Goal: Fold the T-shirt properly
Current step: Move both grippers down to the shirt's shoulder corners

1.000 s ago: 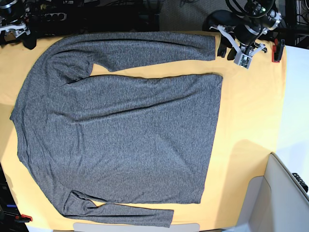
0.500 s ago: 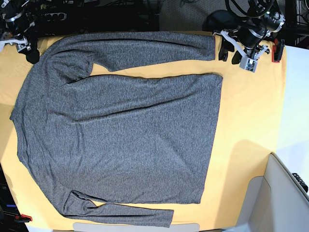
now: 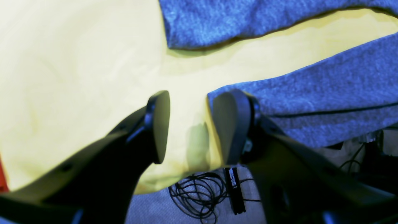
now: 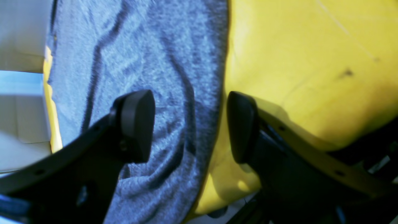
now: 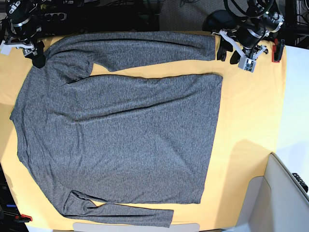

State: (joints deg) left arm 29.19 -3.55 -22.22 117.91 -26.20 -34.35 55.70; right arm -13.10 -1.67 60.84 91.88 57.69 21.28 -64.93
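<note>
The T-shirt [image 5: 120, 125] is a dark heather-grey long-sleeved shirt lying spread flat on the yellow table cloth [image 5: 251, 111], both sleeves laid along its sides. My left gripper [image 5: 228, 54] is open and empty just beyond the far sleeve's cuff. In the left wrist view the left gripper [image 3: 194, 124] has one finger [image 3: 231, 124] over the cuff's end [image 3: 326, 93]. My right gripper [image 5: 37, 57] is open at the shirt's far shoulder. In the right wrist view the right gripper [image 4: 189, 127] straddles the shirt's edge [image 4: 174, 77].
A red clamp [image 5: 276, 50] sits at the cloth's far right corner and another [image 5: 24, 218] at the near left. A light grey box [image 5: 285, 193] stands at the near right. Cables [image 3: 199, 196] lie on the floor beyond the far table edge.
My right gripper has moved in from the far left corner onto the shirt's shoulder edge. My left gripper has shifted slightly beside the sleeve cuff. The shirt has not moved.
</note>
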